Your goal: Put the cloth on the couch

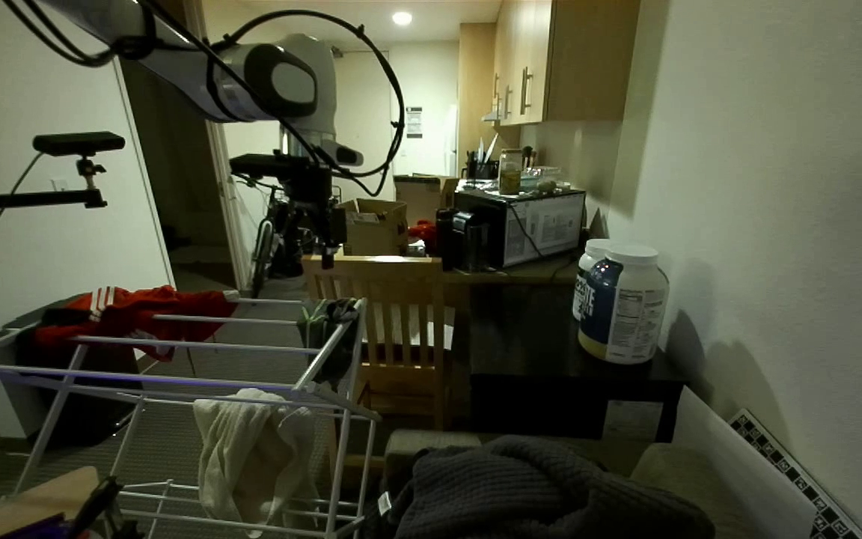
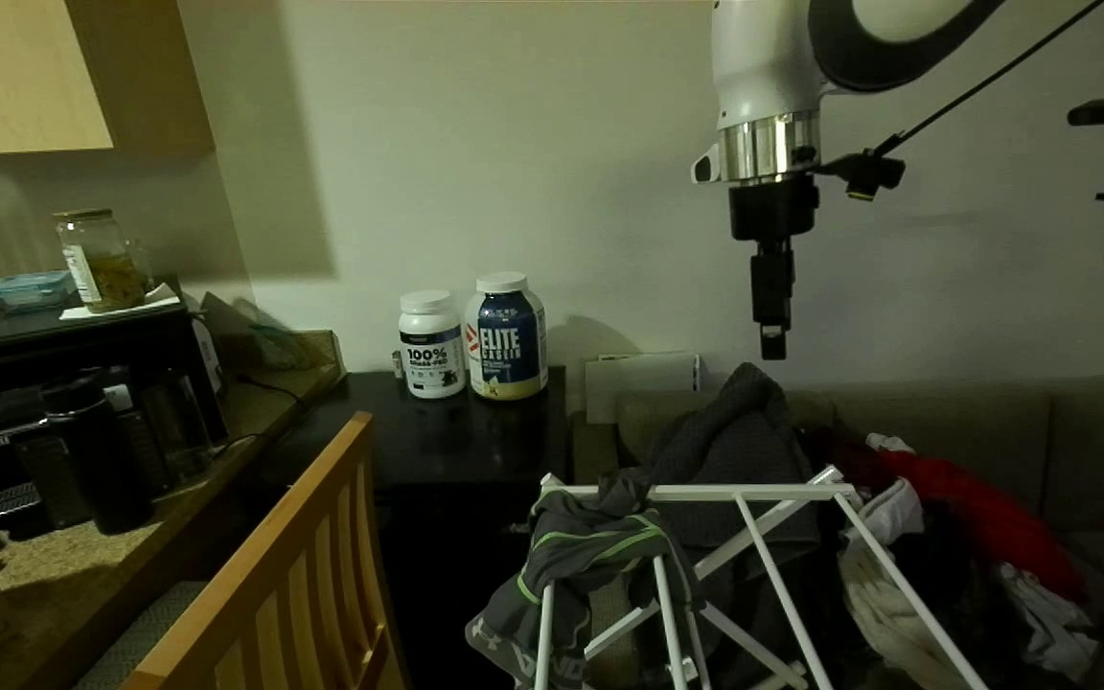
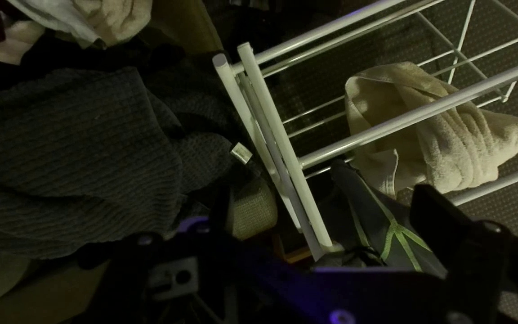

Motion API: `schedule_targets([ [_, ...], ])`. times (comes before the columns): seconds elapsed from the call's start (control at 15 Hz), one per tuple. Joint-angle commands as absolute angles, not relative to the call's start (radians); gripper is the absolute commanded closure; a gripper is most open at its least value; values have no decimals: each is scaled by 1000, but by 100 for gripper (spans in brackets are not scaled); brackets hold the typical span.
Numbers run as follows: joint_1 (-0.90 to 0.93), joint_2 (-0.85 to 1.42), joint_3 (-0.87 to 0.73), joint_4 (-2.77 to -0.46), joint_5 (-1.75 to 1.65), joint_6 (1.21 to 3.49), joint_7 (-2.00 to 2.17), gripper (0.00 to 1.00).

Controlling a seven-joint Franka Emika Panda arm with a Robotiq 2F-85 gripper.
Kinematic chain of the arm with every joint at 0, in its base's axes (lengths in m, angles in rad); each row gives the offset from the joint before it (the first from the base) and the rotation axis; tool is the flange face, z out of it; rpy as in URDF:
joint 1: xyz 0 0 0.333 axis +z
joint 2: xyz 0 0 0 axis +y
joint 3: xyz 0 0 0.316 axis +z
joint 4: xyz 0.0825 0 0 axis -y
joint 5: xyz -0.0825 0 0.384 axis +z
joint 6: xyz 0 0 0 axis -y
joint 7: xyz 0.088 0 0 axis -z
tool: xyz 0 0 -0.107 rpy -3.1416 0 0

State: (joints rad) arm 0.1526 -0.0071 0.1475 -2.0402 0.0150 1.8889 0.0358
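Note:
A dark grey cloth with green lines point(image 1: 334, 337) hangs over the end of the white drying rack point(image 1: 176, 378). It also shows in an exterior view point(image 2: 590, 546) and in the wrist view point(image 3: 376, 216). A cream cloth point(image 1: 248, 449) hangs lower on the rack, and a red cloth point(image 1: 154, 314) lies across its far end. I cannot tell which cloth is meant. The olive couch point(image 2: 954, 431) stands along the wall, partly covered. My gripper point(image 3: 328, 209) is open and empty, fingers wide apart, above the grey cloth and rack end; it also shows in both exterior views point(image 1: 315, 243) point(image 2: 772, 335).
A dark ribbed blanket point(image 1: 536, 486) lies on the couch, with a red garment point(image 2: 974, 517) and other clothes farther along. A wooden chair point(image 1: 378, 329) stands close beside the rack end. A black table point(image 2: 437, 441) holds two white-lidded tubs point(image 2: 506, 335).

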Motion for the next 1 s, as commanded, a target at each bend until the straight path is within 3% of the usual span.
schedule_targets([
  [0.0, 157, 58, 153, -2012, 19, 1941, 76, 0],
  [0.93, 255, 181, 186, -2008, -109, 2224, 385, 0],
])
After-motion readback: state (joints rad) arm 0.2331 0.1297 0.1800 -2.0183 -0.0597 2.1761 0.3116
